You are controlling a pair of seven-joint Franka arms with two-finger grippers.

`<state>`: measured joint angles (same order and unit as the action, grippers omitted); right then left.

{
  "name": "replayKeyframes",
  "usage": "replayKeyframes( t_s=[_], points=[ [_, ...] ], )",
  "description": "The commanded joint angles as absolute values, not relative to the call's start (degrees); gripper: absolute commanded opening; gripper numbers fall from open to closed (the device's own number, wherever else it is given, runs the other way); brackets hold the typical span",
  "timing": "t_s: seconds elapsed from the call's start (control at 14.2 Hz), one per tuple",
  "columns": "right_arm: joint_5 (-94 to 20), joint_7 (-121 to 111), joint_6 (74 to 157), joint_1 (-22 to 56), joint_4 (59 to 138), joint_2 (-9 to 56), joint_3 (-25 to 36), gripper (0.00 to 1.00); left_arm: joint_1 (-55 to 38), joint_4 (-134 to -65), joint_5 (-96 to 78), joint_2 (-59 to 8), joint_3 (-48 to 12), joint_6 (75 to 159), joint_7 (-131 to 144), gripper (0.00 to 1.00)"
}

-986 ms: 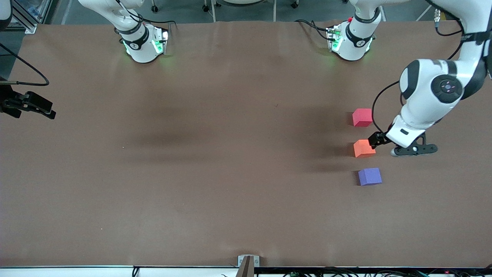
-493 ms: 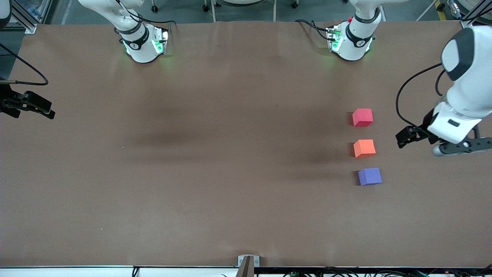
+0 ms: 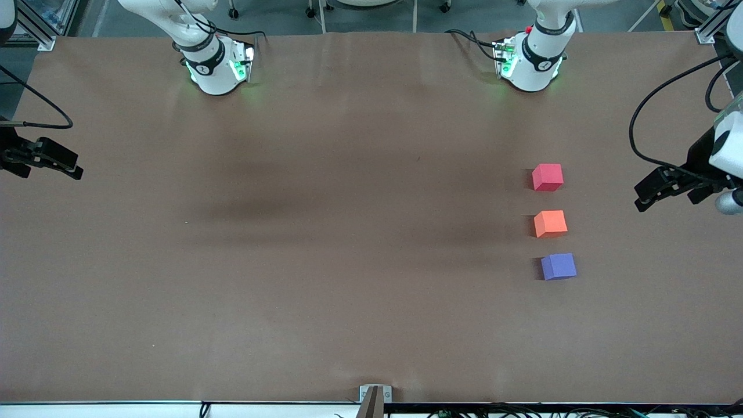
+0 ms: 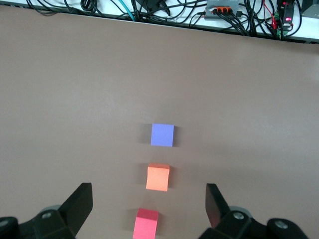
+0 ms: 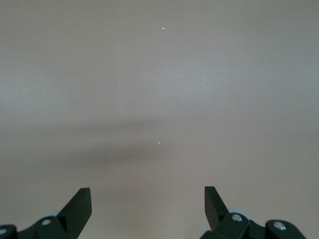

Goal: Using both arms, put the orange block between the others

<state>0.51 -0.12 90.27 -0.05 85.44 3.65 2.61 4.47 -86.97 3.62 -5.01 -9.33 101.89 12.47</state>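
Since the orange block [image 3: 549, 223] is sitting on the surface [image 3: 325, 249] between the red-pink cube [image 3: 547, 176] and the purple-blue cube [image 3: 558, 266], touching neither, the placement is being judged complete. Nothing is being held: the left gripper [image 3: 662, 190] is hanging spread over the surface's left-arm end, and the right gripper [image 3: 49, 158], likewise spread, is waiting over the right-arm end.

Left gripper [image 3: 649, 196] raised at the left arm's end of the table, jaws spread wide and empty, right gripper [image 3: 72, 165] raised at the right arm's end, jaws spread wide and empty, right arm waiting
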Motion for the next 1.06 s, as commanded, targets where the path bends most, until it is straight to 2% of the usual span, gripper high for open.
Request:
replayKeyframes(
  t_s=[0.0, 0.14, 0.35, 0.99],
  points=[
    [1.2, -0.2, 89.7, -0.3, 85.5, 3.1, 2.5, 1.00, 4.6, -86.7, 2.2, -3.0, -9.4, 97.6, 10.2, 1.00],
    [1.3, -0.2, 89.7, -0.3, 85.5, 3.1, 2.5, 1.00, 3.3, -86.7, 0.9, -2.8, -8.8, 97.3, 9.2, 1.00],
    [1.3, -0.2, 89.7, -0.4, 85.5, 3.1, 2.5, 1.00, -3.1, -86.7, 0.3, -1.7, -1.2, 96.5, 8.9, 1.00],
    [1.5, -0.2, 90.3, -0.2, 86.8, 2.4, 2.5, 1.00, -4.5, -86.8, -1.3, -1.8, 0.5, 96.0, 8.8, 1.00]
  ],
)
